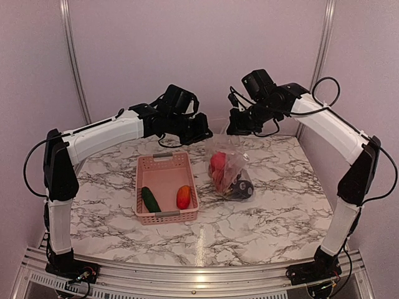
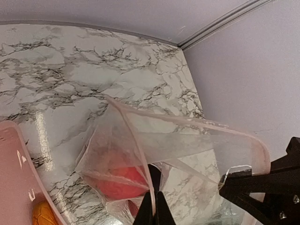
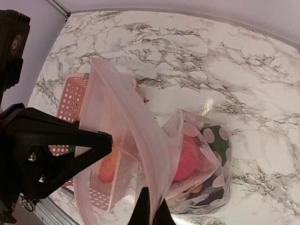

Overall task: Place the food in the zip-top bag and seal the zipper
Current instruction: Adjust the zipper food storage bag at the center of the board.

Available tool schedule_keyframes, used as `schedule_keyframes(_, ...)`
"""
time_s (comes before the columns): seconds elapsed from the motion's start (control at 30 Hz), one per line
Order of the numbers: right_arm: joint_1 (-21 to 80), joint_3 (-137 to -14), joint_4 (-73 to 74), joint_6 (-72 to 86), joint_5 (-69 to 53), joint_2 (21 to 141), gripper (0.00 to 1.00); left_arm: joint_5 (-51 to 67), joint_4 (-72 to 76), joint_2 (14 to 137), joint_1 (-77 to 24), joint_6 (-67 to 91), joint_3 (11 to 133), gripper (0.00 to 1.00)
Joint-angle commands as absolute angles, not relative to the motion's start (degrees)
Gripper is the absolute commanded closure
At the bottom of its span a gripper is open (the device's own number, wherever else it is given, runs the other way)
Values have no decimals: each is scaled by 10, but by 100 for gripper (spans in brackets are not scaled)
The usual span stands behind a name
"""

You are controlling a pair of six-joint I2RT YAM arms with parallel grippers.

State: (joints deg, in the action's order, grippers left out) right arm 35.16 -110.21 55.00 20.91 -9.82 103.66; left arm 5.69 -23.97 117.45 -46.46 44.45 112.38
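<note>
Two sets of black fingers, both mine, meet above the far middle of a marbled table [image 1: 274, 205]. Each is pinched fully closed on the mouth of a clear, crinkly bag [image 1: 230, 173]. My left fingers [image 1: 202, 133] grip the film on the left side of the mouth, and my right fingers [image 1: 234, 128] grip it on the right, so the top of the bag is held up between them while its bottom rests on the table. The mouth gapes in a wide loop, and the pale pink zipper [image 2: 206, 123] along its edge is not pressed together. Inside, near the bottom, lie red food [image 1: 218, 166] and a dark green piece with pale spots [image 3: 213, 140]; other items under them are too blurred by the plastic to name. Just left of the bag sits a pink latticed basket [image 1: 165, 159]. It holds a dark green cucumber [image 1: 150, 199] on its left and an orange-red fruit [image 1: 183, 197] on its right, both lying toward the near end and apart from each other.
</note>
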Motion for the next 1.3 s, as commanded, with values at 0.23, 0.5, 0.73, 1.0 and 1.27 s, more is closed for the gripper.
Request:
schedule_keyframes(0.23,304,-1263,644,192,114,1023,100,122,-25,1205,-485,434,1196,100)
schedule_keyframes(0.5,326,-1146,567,185,65,1003,100,98,-89,1197,-483,405,1164,64)
schedule_keyframes(0.73,381,-1105,531,200,24,1018,100,-16,-116,1031,-492,287,981,23)
schedule_keyframes(1.0,399,-1082,510,198,-25,1020,100,-94,-183,861,-485,251,771,11)
schedule_keyframes(1.27,399,-1090,515,191,-38,1028,100,-131,-233,785,-470,301,641,1)
